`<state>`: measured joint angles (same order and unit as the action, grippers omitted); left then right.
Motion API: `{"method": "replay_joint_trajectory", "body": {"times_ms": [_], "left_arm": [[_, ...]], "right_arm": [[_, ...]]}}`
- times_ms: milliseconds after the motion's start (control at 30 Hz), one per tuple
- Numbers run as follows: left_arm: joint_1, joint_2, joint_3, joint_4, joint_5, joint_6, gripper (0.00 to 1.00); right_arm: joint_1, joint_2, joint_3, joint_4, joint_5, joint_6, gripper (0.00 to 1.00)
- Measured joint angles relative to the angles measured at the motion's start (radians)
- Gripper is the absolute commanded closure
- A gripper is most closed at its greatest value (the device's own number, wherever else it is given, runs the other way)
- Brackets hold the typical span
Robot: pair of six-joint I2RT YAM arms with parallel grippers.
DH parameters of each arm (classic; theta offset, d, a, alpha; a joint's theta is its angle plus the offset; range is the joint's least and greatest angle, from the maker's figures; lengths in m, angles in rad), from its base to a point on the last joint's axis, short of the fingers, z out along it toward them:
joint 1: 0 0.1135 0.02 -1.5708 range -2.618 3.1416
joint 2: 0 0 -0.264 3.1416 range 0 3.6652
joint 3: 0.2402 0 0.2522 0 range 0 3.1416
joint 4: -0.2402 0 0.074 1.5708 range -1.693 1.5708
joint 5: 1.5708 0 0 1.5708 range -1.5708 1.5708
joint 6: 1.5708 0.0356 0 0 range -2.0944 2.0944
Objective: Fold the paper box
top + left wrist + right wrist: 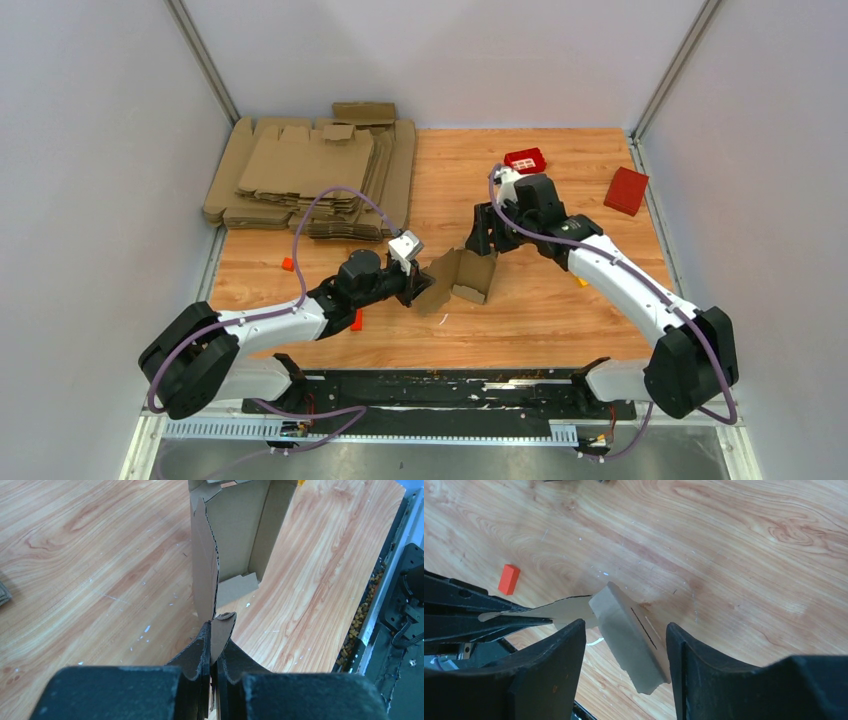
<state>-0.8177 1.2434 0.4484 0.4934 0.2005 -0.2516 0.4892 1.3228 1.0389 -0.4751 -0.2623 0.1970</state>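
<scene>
Fingers of left arm pinch paper box flap.

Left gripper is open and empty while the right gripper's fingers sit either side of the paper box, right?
No: the left wrist view shows the left gripper shut on a flap of the paper box. The right gripper does straddle it.

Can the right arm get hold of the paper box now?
Probably yes: the right gripper stands open astride an edge of the paper box, and the left gripper pinches a flap at the other end.
</scene>
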Motion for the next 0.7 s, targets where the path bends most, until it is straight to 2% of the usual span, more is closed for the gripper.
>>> {"method": "replay_joint_trajectory", "body": {"times_ms": [167,300,700], "left_arm": [[0.000,0.000,0.000,0.000,0.000,0.000,0.92],[0.000,0.000,0.000,0.000,0.000,0.000,0.92],[-0.001,0.000,0.000,-0.006,0.008,0.000,0.92]], "right_arm": [[0.014,0.000,0.000,-0.003,-0.029,-0.020,0.44],[0.052,0.000,0.000,-0.021,-0.023,-0.037,0.40],[0.206,0.049,0.030,-0.136,0.137,-0.084,0.40]]}}
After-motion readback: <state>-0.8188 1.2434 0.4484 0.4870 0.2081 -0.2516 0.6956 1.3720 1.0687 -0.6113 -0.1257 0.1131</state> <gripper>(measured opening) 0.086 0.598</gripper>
